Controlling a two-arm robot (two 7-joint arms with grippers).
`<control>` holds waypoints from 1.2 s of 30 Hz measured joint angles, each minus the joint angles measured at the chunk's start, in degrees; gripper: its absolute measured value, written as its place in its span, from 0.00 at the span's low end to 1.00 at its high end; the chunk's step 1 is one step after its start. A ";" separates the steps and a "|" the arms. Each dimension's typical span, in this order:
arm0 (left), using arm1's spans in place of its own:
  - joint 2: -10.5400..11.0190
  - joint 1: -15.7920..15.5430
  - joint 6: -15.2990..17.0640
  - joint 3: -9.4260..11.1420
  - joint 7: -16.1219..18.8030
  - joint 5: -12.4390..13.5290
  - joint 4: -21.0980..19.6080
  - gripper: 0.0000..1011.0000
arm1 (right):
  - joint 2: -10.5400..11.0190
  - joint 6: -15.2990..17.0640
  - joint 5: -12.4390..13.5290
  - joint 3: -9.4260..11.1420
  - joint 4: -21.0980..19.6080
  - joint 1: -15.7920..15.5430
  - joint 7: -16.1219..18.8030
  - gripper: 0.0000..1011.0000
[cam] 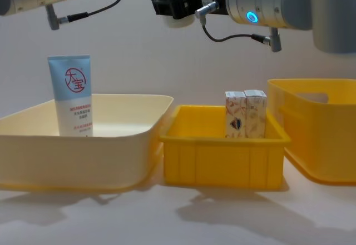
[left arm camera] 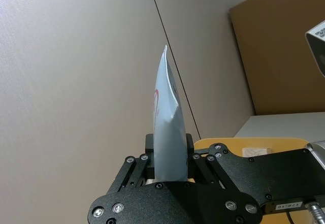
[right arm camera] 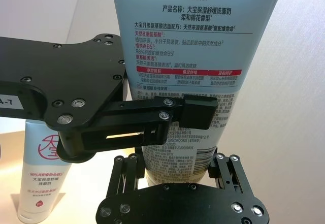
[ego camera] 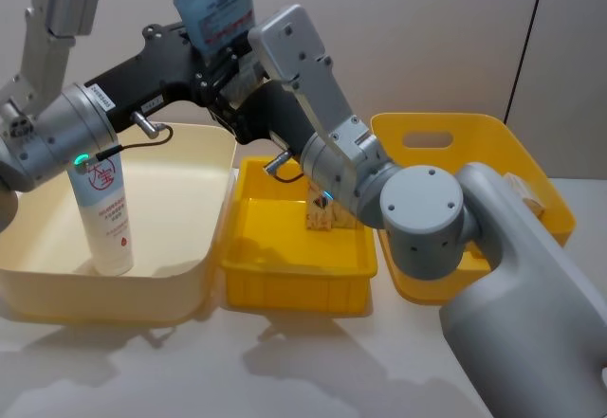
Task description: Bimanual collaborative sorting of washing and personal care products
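Sorting looks partly done: 1 light-blue tube with red circle logo (ego camera: 102,211) stands in the cream plastic tub (ego camera: 180,290), 2 small cream patterned cartons (cam: 245,113) sit in the yellow plastic bin (cam: 222,159), while the left gripper (left arm camera: 169,159) pinches a second light-blue tube (ego camera: 218,6) at the frame's top centre, the right gripper (right arm camera: 176,169) beside it, gripping it too.

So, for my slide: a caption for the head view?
Both hands hold a light-blue tube aloft above the cream tub.

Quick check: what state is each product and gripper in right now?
Second light-blue tube: raised, upright, edge clamped.
Left gripper: shut on the raised tube.
Right gripper: at the raised tube's lower end, gripping it.
Light-blue tube: standing upright in cream tub.
Cartons: upright, side by side in small yellow tub.
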 joint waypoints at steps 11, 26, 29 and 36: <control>0.00 0.00 0.00 0.00 0.00 0.00 0.01 0.29 | -0.03 0.00 0.00 0.00 0.03 0.01 -0.01 0.64; 0.00 0.00 0.00 0.00 0.00 0.00 0.00 0.29 | -0.04 0.00 0.00 0.00 0.03 0.01 -0.01 0.64; 0.00 0.00 0.00 0.00 0.00 0.00 0.01 0.29 | -0.04 0.00 0.00 0.00 0.03 0.01 -0.01 0.64; 0.00 0.00 0.00 0.00 0.00 0.00 0.01 0.29 | -0.04 0.00 0.01 0.00 0.03 0.01 -0.01 0.64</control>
